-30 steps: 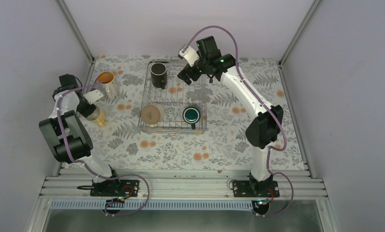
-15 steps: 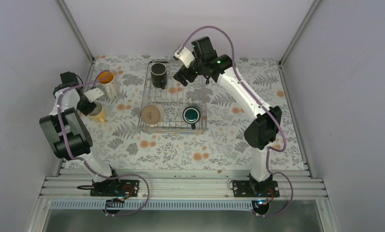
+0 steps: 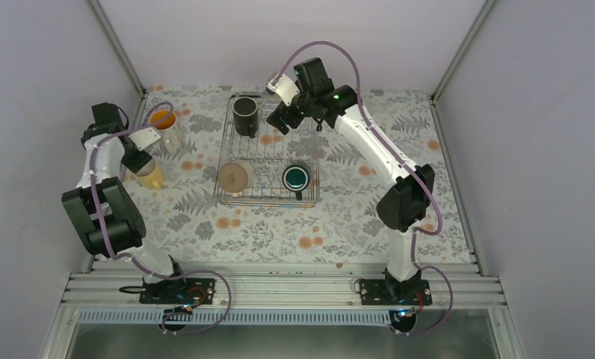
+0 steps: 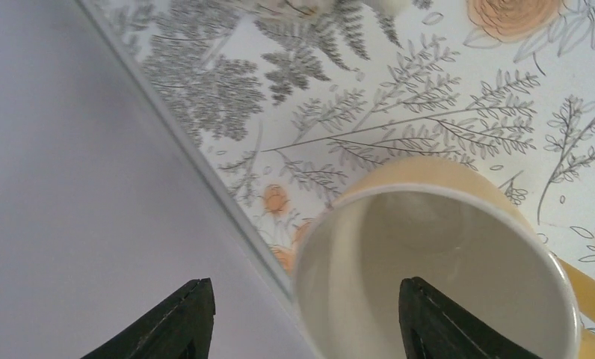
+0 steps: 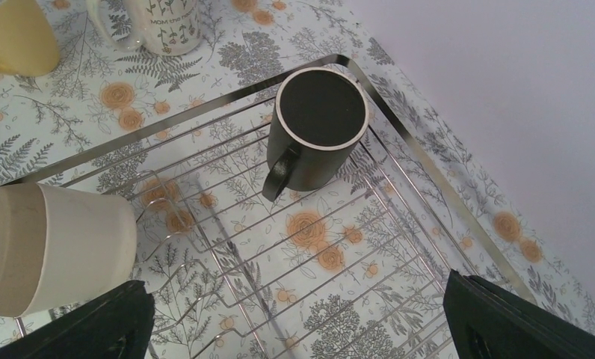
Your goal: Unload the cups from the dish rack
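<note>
The silver wire dish rack [image 3: 270, 200] holds three cups. A black cup [image 3: 245, 116] [image 5: 321, 127] stands at its back left. A cream cup [image 3: 235, 177] [image 5: 51, 247] stands upside down at the front left, and a dark green cup [image 3: 296, 177] stands at the front right. My right gripper [image 3: 279, 120] [image 5: 298, 314] hovers open over the rack, just right of the black cup. Left of the rack a yellow cup [image 3: 152, 176] [image 4: 436, 262] stands upright on the table. My left gripper [image 3: 139, 161] [image 4: 309, 321] is open astride its rim, one finger inside, not touching.
A white mug with an orange inside [image 3: 166, 127] [image 5: 164, 22] stands on the floral tablecloth behind the yellow cup. The left enclosure wall [image 4: 70, 224] and its metal edge strip run close beside the left gripper. Walls close the table at the back and right.
My left gripper has opened and let go of the yellow cup, which now stands on the table. My right arm has shifted left toward the black cup, still open.
</note>
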Motion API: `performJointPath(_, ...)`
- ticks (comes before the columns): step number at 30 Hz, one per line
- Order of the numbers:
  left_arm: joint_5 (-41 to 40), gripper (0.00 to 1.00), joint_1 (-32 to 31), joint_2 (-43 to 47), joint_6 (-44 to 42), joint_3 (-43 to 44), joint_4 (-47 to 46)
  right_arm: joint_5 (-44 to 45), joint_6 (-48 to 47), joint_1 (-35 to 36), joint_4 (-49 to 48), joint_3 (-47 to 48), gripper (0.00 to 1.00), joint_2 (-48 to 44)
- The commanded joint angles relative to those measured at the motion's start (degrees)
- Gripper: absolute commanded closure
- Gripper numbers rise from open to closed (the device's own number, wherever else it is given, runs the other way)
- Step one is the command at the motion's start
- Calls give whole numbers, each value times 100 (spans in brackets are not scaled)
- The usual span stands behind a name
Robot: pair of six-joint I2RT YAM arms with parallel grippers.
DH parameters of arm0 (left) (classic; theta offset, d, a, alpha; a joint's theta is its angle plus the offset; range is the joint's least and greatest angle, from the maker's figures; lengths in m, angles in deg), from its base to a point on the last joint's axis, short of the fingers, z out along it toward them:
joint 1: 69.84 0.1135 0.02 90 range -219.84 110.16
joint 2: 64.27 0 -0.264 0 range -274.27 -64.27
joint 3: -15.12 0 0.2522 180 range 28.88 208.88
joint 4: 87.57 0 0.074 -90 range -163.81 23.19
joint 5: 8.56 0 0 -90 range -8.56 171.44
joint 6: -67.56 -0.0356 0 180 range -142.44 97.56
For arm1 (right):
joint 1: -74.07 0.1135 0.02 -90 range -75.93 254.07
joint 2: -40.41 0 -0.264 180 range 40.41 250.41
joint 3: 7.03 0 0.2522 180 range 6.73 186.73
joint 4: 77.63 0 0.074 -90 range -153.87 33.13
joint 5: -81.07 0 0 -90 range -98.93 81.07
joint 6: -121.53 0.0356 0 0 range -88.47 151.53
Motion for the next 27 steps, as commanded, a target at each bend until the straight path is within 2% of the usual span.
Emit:
performJointPath(1, 2, 37, -41, 473, 93, 346, 105, 118, -57, 111, 12, -49, 0, -90)
performJointPath(3, 24, 35, -65, 691, 143, 399, 84, 123, -57, 139, 14, -54, 0, -84)
performJointPath(6, -116, 26, -110, 1061, 442, 393, -160, 74, -51, 175, 28, -78, 0, -69)
performJointPath(9, -149, 13, -162, 1561, 950, 246, -521, 63, -47, 234, 30, -47, 0, 46)
performJointPath(10, -145, 2, -179, 1775, 1135, 121, -746, 108, -48, 262, 34, -3, 0, 118)
performJointPath(11, -147, 0, -190, 1983, 1380, -34, -976, 176, -36, 298, 30, 54, 0, 192)
performJointPath(15, 1, 0, -240, 2787, 2178, -763, -1751, 801, 65, 455, -319, 177, 0, 475)
performJointPath(20, 464, 0, -248, 3559, 2517, -1453, -2359, 1814, -146, 711, -736, 371, 0, 922)
performJointPath(27, 597, 0, -261, 3727, 2589, -1604, -2262, 2040, 365, 696, -849, 1081, 0, 1812)
